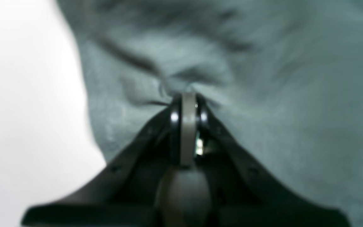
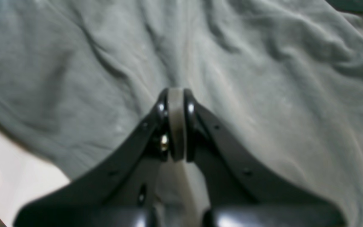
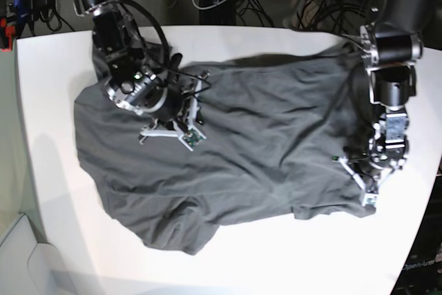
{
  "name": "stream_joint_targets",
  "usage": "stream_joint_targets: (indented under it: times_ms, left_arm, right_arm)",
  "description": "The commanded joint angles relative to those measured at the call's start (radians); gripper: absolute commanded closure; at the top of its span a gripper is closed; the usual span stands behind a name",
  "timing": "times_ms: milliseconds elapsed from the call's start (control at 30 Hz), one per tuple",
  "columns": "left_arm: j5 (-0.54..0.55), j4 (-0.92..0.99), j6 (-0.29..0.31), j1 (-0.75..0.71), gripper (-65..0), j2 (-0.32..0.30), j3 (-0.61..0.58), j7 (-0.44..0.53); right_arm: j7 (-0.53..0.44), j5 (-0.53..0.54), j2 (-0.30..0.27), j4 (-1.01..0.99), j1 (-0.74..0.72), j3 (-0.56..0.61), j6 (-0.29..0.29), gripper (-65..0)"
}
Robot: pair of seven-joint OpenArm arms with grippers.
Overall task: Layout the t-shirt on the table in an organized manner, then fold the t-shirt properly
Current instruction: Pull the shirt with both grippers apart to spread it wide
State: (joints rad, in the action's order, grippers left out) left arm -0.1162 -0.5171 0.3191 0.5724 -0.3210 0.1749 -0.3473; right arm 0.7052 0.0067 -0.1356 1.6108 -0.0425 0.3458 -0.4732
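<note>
A dark charcoal-grey, soft-fabric short-sleeved t-shirt (image 3: 235,150) lies spread but rumpled across the middle of a large white smooth-topped table (image 3: 276,260) with rounded corners. Its long axis runs left to right in the base view, and one bunched corner sags toward the near edge.

The right gripper (image 3: 181,129) sits at the left of the base view, raised above the shirt's upper left area, well inside the cloth. In the right wrist view, the right gripper (image 2: 175,94) has its jaws pressed together, with wrinkled fabric below the tip; whether any cloth is pinched cannot be told.

The left gripper (image 3: 364,183) sits at the right of the base view, on the shirt's right edge. In the left wrist view, the left gripper (image 1: 187,97) is clenched, and creases in the fabric radiate from its tip, so it appears to be pinching the shirt there, with bare table just to one side.

The two arms stand at opposite ends of the shirt's long axis. Any spreading pull would likely run outward along that line.
</note>
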Motion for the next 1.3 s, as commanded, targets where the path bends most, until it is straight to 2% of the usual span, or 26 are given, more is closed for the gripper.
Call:
stream_joint_targets:
  times_ms: [0,133,267,400,467,633,767,1000,1133,1267]
  left_arm:
    - [-0.027,0.035,-0.013,0.027,-0.4,-0.025,-0.002,-0.012]
    - [-0.027,0.133,-0.013,0.094,-0.4,-0.039,-0.007,0.066]
    - [-0.027,0.104,-0.011,0.128,-0.4,-0.028,-0.005,0.058]
    - [-0.026,0.044,-0.011,0.171,-0.4,0.000,-0.005,0.020]
    - [-0.026,0.010,-0.011,0.197,-0.4,0.006,-0.004,-0.040]
    - [-0.020,-0.185,-0.001,0.199,-0.4,0.009,0.001,-0.296]
    - [-0.018,-0.432,0.001,0.054,-0.4,0.020,0.002,-0.493]
    - [-0.020,-0.928,0.001,-0.311,-0.4,0.093,0.001,-0.680]
    - [-0.020,-1.079,0.001,-0.472,-0.4,0.107,0.001,-0.740]
    - [-0.020,-1.112,0.001,-0.605,-0.4,0.098,0.001,-0.740]
  right_arm:
    - [-0.022,0.008,0.001,0.015,-0.030,-0.004,0.001,0.0]
    - [-0.022,0.008,0.003,-0.082,-0.060,-0.046,0.001,0.0]
    - [-0.034,0.009,0.004,-0.180,-0.075,-0.055,0.001,0.0]
    - [-0.048,0.009,0.004,-0.186,-0.076,-0.057,0.001,0.0]
    - [-0.054,0.008,0.004,-0.188,-0.079,-0.055,0.001,0.0]
    - [-0.055,0.008,0.000,-0.266,-0.129,-0.055,0.001,0.0]
    - [-0.055,0.008,-0.022,-0.274,-0.144,-0.057,0.001,0.0]
    - [-0.055,0.009,-0.069,-0.275,-0.202,-0.057,0.001,0.0]
    - [-0.054,0.009,-0.086,-0.272,-0.231,-0.057,0.001,0.0]
    - [-0.046,0.013,-0.098,-0.203,-0.231,-0.066,0.001,0.0]
